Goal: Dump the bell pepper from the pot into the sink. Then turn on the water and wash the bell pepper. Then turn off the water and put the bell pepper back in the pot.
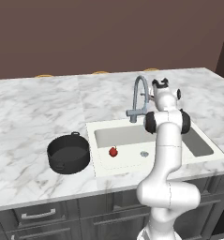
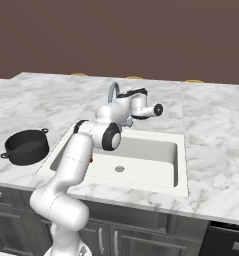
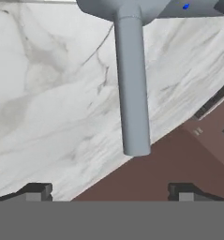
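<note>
Red and very small, the bell pepper [image 1: 113, 151] lies on the white floor of the sink [image 1: 132, 161], at about nine o'clock from the round metal drain [image 1: 144, 153] and near to it. At nine o'clock from the sink, on the marble counter [image 1: 33, 108], the black pot [image 1: 68, 153] stands upright, and its dark grey inside looks empty. So I judge that the first step, the dumping, is done. The arm reaches to the grey faucet [image 1: 139, 96], which stands at twelve o'clock from the basin, and the gripper [image 3: 108, 191] is beside it. In the hand view the two finger tips stand wide apart with nothing between them, and the grey faucet lever [image 3: 132, 84] hangs at twelve o'clock from them, not touched by either tip. I cannot see any water stream in the pictures, so I cannot tell if the water runs or if the washing is already finished. What surely is left: the water must be off at the end, and the bell pepper must be picked up from the sink and put back in the pot
</note>
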Motion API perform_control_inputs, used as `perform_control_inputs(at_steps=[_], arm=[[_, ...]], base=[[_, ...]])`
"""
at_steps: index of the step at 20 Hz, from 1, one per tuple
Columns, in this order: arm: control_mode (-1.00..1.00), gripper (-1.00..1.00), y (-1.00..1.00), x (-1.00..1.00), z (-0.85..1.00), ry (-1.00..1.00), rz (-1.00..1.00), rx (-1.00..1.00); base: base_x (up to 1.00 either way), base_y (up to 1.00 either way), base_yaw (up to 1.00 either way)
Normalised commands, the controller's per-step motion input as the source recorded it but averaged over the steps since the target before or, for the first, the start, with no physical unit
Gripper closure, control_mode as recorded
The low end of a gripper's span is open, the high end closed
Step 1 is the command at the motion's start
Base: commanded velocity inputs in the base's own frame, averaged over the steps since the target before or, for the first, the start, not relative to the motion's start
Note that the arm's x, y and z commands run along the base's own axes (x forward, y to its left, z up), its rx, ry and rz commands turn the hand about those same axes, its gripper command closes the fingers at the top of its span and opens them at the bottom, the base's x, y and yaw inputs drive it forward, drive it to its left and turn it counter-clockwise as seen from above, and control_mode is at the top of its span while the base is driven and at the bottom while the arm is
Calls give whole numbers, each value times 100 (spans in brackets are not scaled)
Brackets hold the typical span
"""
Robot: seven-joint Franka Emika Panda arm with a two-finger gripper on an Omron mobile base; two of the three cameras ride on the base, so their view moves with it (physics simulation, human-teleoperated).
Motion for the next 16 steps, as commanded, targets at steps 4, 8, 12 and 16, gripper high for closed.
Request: perform_control_inputs(at_steps=[4, 8, 12, 16], arm=[[-100, -100, -81, 0, 31, 10, -18, 0], [-100, -100, -99, -4, 21, 11, -23, 0], [-100, -100, -70, -82, 44, 2, -16, 3], [-100, -100, -28, -100, 90, -1, -11, 8]], base=[[0, 0, 0], [0, 0, 0], [0, 0, 0], [0, 0, 0]])
